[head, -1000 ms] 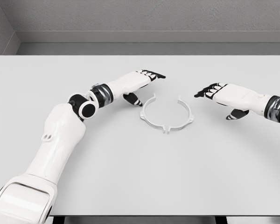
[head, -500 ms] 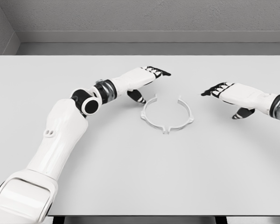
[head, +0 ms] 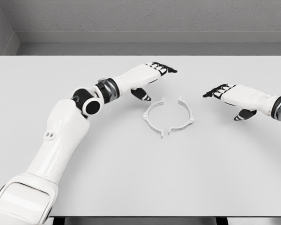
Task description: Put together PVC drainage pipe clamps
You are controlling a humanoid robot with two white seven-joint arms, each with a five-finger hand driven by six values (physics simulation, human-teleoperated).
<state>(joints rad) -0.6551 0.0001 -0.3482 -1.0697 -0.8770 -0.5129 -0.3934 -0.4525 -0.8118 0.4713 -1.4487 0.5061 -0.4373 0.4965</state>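
L hand (head: 147, 75): fingers (head: 165, 69) extended, slightly apart, black tips pointing toward far right; thumb (head: 141, 94) hangs down separately. Holds nothing. Hand hovers above table, palm down.

R hand (head: 234, 94): fingers (head: 215, 92) extended, slightly apart, tips pointing left; thumb (head: 243, 114) drops below palm on near side. Holds nothing.

Clamp = two white half-ring pieces lying flat on table (head: 131, 178), between the two hands, nearer to camera than both sets of fingertips.
- left half-clamp (head: 151, 123): below and a bit right of L thumb tip, near it but not touching. Curves from an upper end by the L thumb side down to a tab at the near end.
- right half-clamp (head: 187, 117): left of R fingertips, apart from them, clear gap of bare table between.

Halves face each other, forming a near-circle. Gap visible at far side (top ends apart) and a small gap at near side, where the tabs sit just beside each other, left one slightly lower; can't tell if they touch.

L forearm w/ black wrist joint (head: 90, 102) runs back to lower left; R forearm exits right edge.

Table white; grey wall (head: 140, 16) behind.
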